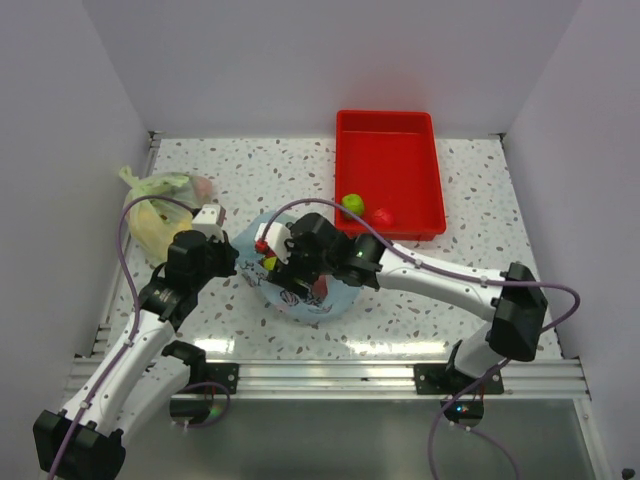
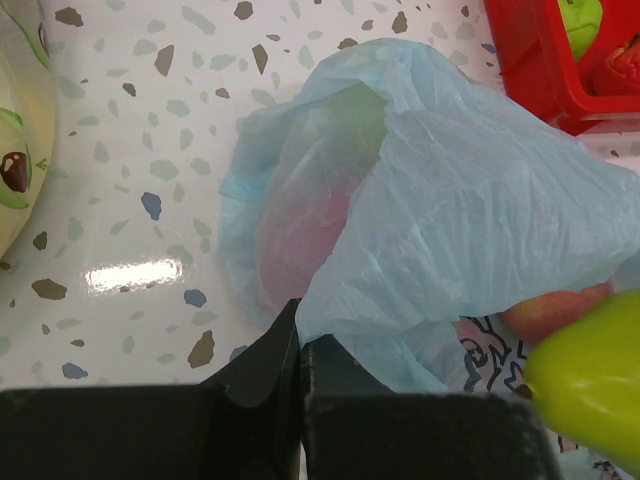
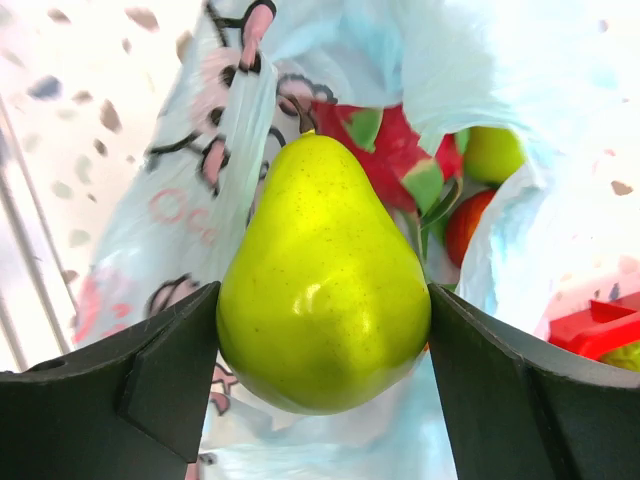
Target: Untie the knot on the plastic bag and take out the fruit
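Note:
The light blue plastic bag (image 1: 300, 290) lies open in the middle of the table; no knot shows. My left gripper (image 2: 300, 330) is shut on a fold of the bag's edge (image 2: 450, 200), holding it up. My right gripper (image 3: 325, 340) is shut on a yellow-green pear (image 3: 325, 290), held just above the bag's mouth; the pear also shows in the left wrist view (image 2: 590, 380). Inside the bag lie a pink dragon fruit (image 3: 390, 150), a green round fruit (image 3: 495, 152), an orange-red fruit (image 3: 470, 222) and a peach (image 2: 555, 310).
A red tray (image 1: 392, 175) stands at the back right with a green fruit (image 1: 352, 204) and a red fruit (image 1: 383, 216) in it. A yellow-green bag (image 1: 160, 210) with yellow fruit lies at the left, beside my left arm.

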`<move>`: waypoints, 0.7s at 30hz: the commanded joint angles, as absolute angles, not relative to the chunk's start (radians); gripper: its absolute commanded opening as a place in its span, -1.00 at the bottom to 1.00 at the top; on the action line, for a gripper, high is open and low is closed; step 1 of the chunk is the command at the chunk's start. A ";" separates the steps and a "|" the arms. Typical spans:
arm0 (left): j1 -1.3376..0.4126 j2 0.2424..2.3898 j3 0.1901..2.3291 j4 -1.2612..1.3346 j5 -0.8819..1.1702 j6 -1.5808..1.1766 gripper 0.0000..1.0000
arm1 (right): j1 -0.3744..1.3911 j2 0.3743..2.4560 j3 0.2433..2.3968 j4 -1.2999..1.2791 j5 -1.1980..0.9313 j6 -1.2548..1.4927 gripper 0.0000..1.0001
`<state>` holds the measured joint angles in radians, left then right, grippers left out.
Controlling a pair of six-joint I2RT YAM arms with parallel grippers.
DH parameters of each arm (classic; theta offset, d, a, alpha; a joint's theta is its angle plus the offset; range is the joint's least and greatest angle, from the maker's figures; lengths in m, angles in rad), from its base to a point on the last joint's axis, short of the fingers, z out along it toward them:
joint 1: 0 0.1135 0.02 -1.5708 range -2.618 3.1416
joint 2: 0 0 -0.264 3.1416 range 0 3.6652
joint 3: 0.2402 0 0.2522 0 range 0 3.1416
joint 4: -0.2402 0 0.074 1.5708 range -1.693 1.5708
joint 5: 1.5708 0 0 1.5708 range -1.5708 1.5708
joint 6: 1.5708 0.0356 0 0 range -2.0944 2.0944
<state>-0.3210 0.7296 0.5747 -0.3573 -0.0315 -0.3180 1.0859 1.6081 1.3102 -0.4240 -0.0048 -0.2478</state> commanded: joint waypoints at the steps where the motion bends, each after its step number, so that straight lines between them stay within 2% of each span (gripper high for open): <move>1: -0.314 0.730 0.577 -0.324 -0.014 -0.295 -1.00 | 1.077 1.520 1.321 -0.370 -0.049 -0.206 -0.44; 8: -0.316 0.729 0.578 -0.324 -0.015 -0.295 -1.00 | 1.020 1.444 1.333 -0.262 -0.132 -0.112 -0.43; 15: -0.314 0.723 0.577 -0.325 -0.017 -0.296 -1.00 | 0.904 1.411 1.289 -0.192 0.187 -0.095 -0.41; 21: -0.314 0.723 0.577 -0.327 -0.017 -0.295 -1.00 | 0.642 1.468 1.282 -0.244 0.356 0.041 -0.37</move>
<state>-0.3210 0.7307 0.5747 -0.3573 -0.0288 -0.3180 0.7433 1.4540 1.2942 -0.2581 0.1928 -0.0593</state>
